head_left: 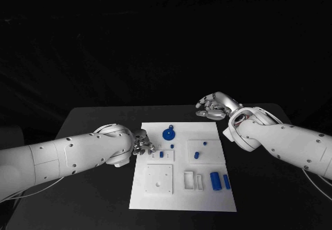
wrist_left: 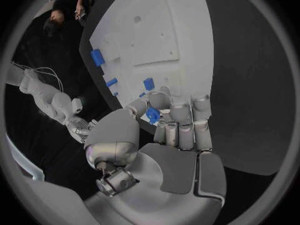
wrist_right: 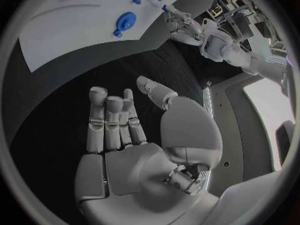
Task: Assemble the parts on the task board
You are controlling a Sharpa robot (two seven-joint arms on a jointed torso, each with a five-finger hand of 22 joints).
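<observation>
Silver metal fingers of the left hand [wrist_left: 164, 135] curl together and pinch a small blue plastic part [wrist_left: 152, 115] at the left edge of the flat white task board [head_left: 207, 201]. The right hand [head_left: 217, 106] hovers past the board's far right corner over the matte black table [head_left: 90, 120], fingers loosely spread, holding nothing. A round blue disc-shaped part [head_left: 169, 133] lies near the board's far edge, and two blue cylindrical parts [head_left: 220, 180] lie side by side by its right edge.
</observation>
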